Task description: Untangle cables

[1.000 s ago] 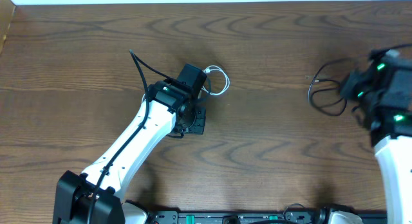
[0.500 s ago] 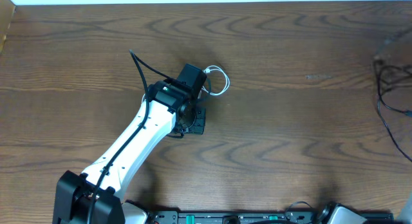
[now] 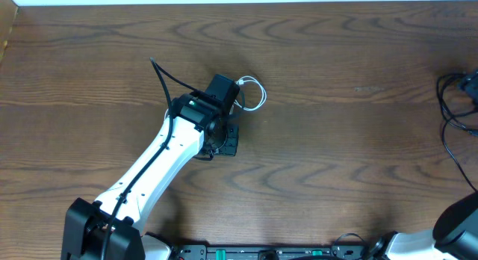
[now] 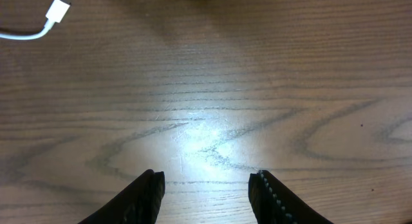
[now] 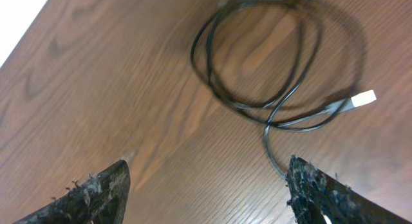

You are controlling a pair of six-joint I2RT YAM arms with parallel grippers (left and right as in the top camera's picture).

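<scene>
The white cable (image 3: 255, 93) lies looped on the table just right of my left arm's wrist (image 3: 216, 92). Its white plug (image 4: 59, 8) shows at the top left of the left wrist view. My left gripper (image 4: 207, 177) hovers over bare wood, open, with nothing between its fingers. The black cable (image 3: 447, 133) lies at the table's right edge. In the right wrist view it is a loose loop (image 5: 261, 63) ending in a silver plug (image 5: 364, 97). My right gripper (image 5: 206, 179) stands open above the wood, just short of that loop, and holds nothing.
The left arm (image 3: 153, 170) reaches diagonally from the bottom left. Part of the right arm (image 3: 457, 219) shows at the bottom right corner. The table's far edge (image 3: 239, 1) runs along the top, and a wide stretch of wood separates the two cables.
My right gripper carried the black cable to the right edge of the table, then opened and let it go. The left arm and white cable have not moved.
</scene>
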